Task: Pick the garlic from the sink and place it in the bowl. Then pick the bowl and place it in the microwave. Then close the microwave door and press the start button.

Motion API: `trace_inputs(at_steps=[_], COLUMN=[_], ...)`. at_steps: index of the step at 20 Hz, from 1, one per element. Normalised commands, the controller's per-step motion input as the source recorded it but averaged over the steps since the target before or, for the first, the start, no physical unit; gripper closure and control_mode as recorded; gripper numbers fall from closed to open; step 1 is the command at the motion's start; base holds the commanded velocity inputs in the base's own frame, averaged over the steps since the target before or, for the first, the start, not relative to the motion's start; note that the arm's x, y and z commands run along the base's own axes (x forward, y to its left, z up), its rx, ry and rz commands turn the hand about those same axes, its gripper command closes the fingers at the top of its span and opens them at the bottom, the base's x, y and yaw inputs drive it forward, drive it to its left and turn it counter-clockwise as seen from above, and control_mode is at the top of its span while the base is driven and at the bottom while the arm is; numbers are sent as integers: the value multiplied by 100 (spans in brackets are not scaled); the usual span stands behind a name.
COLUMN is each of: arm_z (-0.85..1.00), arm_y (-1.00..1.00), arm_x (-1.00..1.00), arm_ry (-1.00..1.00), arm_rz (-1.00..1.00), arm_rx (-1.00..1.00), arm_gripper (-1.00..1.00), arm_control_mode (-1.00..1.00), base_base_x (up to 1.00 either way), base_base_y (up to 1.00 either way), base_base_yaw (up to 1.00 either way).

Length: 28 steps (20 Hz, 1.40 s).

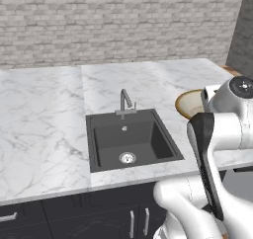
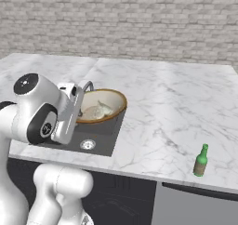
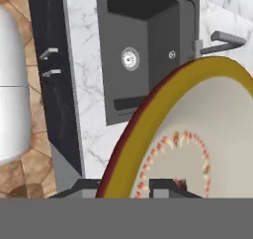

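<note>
White marble counter [image 1: 44, 129] with a dark grey sink [image 1: 131, 139] set into it, a thin grey faucet [image 1: 125, 102] behind. A small green bottle [image 2: 201, 160] stands near the counter's front edge.

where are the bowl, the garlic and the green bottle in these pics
bowl [image 2: 116, 100]: right base view, on its tan outer rim.
garlic [image 2: 96, 111]: right base view, on the pale bulb lying inside the bowl.
green bottle [image 2: 201, 162]: right base view, on its body.

The white arm [image 2: 32, 112] is bent at the elbow and raised above counter height. The gripper [image 3: 128, 186] is clamped on the rim of the lifted bowl [image 3: 197, 129].
</note>
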Motion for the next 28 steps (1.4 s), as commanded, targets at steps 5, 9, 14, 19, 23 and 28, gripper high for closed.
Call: trace_inputs(at_steps=[5, 9, 14, 19, 23, 28], arm_z=[38, -2, 7, 0, 0, 0], arm_y=[0, 0, 1, 0, 0, 0], arm_x=[-44, -14, -67, 0, 0, 0], arm_ry=[-4, 0, -8, 0, 0, 0], arm_rz=[8, 0, 7, 0, 0, 0], arm_rx=[-8, -1, -4, 0, 0, 0], arm_gripper=[100, 100, 100, 100, 100, 100], arm_control_mode=[-100, -100, -100, 100, 100, 100], base_base_x=[0, 0, 0, -94, -61, -26], base_base_y=[0, 0, 0, 22, 39, 59], base_base_yaw=[0, 0, 0, 40, 78, 81])
